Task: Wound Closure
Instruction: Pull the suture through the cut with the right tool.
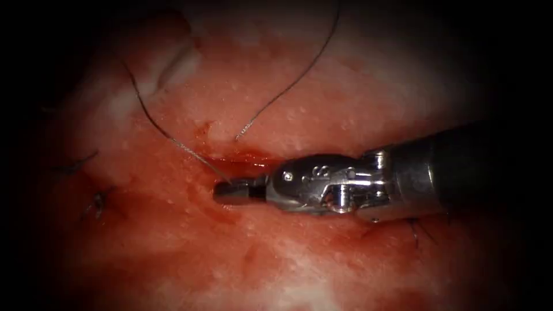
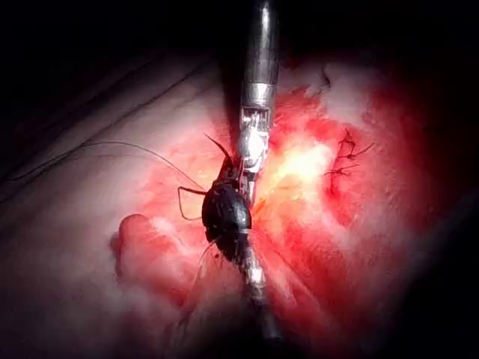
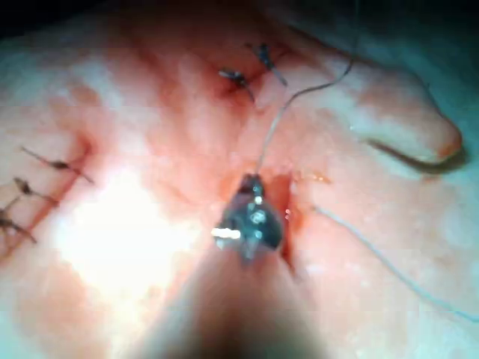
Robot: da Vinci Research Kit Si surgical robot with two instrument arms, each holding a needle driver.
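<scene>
Wet pink tissue [image 1: 345,109], glossy with red fluid [image 1: 242,154] pooled in the cut [image 1: 230,167] near the middle. Knotted stitches [image 1: 97,203] toward the tissue's left edge, more beneath the shaft toward the right edge. Dark thread [image 1: 155,124] arcing from the tissue's upper left down to the jaws; a second strand [image 1: 288,86] trailing from the top edge into the tissue just above the cut. Right tool [image 1: 230,190] reaching in level from the right, wrist straight, jaws clenched on the thread at the cut. Needle: cannot tell where.
</scene>
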